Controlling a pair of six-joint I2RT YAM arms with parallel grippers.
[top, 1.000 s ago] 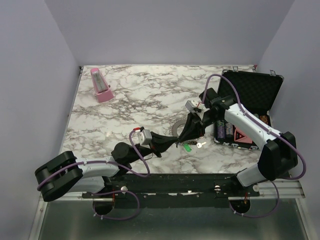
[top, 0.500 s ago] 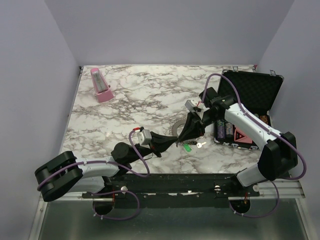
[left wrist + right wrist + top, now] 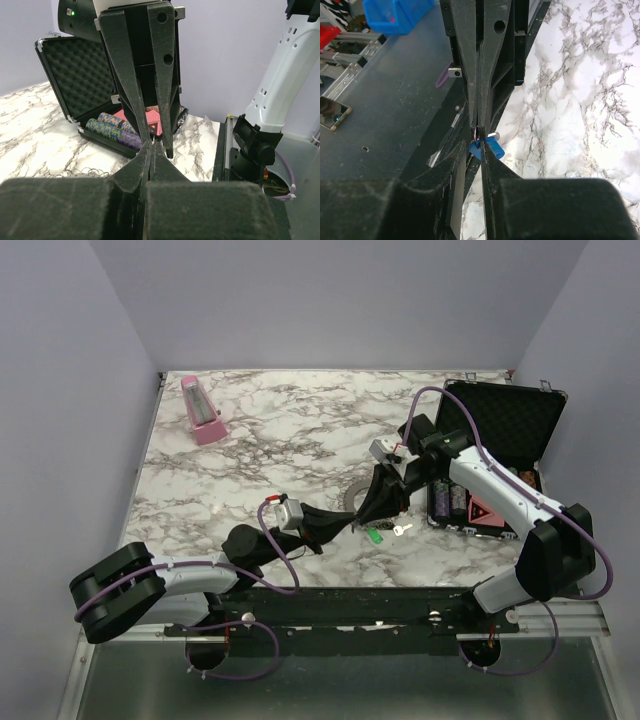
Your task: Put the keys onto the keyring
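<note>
My right gripper [image 3: 368,519] and left gripper [image 3: 353,525] meet tip to tip well above the marble, just in front of the grey toothed keyring [image 3: 349,497]. In the right wrist view my right gripper [image 3: 473,139] is slightly open at a blue-headed key [image 3: 495,150]. The left fingers [image 3: 479,100] come in from above, pressed together at that key, with a thin loop at their tips. In the left wrist view my left gripper [image 3: 151,146] is shut and the keyring [image 3: 82,173] lies at the lower left. A green key [image 3: 374,535] and a silver key [image 3: 402,530] lie on the table.
An open black foam-lined case [image 3: 500,425] with rows of poker chips [image 3: 447,502] stands to the right of the grippers; it also shows in the left wrist view [image 3: 75,75]. A pink metronome [image 3: 203,412] stands at the far left. The table's front rail [image 3: 400,605] is close in front of the keys.
</note>
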